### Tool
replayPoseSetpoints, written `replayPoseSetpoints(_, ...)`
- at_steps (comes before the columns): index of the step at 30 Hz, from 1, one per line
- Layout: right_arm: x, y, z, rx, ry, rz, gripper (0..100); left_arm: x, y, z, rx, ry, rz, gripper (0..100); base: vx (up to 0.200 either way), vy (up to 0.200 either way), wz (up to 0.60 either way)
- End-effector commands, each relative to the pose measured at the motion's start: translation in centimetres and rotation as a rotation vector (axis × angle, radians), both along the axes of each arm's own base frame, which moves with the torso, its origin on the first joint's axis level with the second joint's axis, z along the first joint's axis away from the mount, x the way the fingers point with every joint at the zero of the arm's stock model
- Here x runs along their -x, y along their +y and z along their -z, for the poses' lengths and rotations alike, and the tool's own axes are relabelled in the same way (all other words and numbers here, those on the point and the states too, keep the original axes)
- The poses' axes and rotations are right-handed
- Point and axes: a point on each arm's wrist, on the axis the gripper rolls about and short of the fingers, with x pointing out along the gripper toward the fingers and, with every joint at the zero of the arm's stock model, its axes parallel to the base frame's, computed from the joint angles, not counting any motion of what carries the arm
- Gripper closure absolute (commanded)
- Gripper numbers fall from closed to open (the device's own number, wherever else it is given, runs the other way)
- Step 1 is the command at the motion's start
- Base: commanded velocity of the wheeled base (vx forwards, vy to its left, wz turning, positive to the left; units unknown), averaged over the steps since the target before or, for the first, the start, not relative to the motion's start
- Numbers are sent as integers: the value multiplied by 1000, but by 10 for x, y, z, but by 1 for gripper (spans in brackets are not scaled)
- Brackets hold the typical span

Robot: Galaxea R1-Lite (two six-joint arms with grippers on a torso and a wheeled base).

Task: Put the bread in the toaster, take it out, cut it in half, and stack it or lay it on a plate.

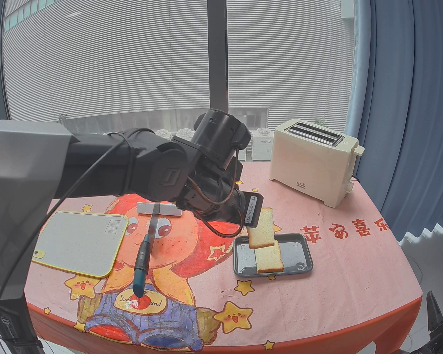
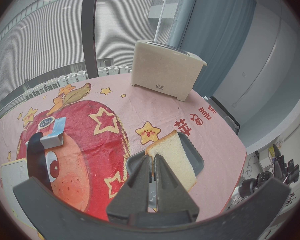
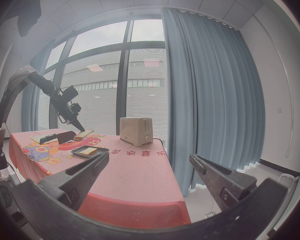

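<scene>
Bread half, pale crumb with tan crust point(image 1: 261, 229), pinched at one edge between the pressed-together fingers of the left gripper point(image 2: 152, 159), raised clear and tilted above the dark grey rectangular tray point(image 1: 300, 266). Left arm stretched across the table from the robot's left, wrist angled down toward the tray. Second bread half point(image 1: 268, 259) flat inside the tray. Right gripper point(image 3: 149, 156) spread wide, holding nothing, out beyond the table's edge. Cream two-slot toaster point(image 1: 312, 165) behind the tray. Steel knife point(image 1: 143, 256) with dark, teal-tipped handle and pale yellow-rimmed cutting board point(image 1: 79, 242) off to the left, on the pink cartoon-printed tablecloth point(image 1: 354, 281).
</scene>
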Motion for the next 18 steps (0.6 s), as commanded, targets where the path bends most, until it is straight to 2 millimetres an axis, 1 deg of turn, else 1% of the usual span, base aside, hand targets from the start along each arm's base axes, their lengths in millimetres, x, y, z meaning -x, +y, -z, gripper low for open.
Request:
replayPoseSetpoints(1,0,0,5,0,1,0,0,-9,-8,20,-27,28,-1,100,0,0,0)
replayPoseSetpoints(8,0,0,5,0,2,0,0,-14,-12,31,-39,44,-2,100,0,0,0)
replayPoseSetpoints(14,0,0,5,0,1,0,0,-13,-13,35,-46,52,1,100,0,0,0)
replayPoseSetpoints(15,0,0,5,0,2,0,0,-11,-16,36,-46,54,9,100,0,0,0)
replayPoseSetpoints(17,0,0,5,0,1,0,0,-11,-17,39,-52,59,9,100,0,0,0)
replayPoseSetpoints(18,0,0,5,0,2,0,0,-12,-19,45,-61,70,11,100,0,0,0)
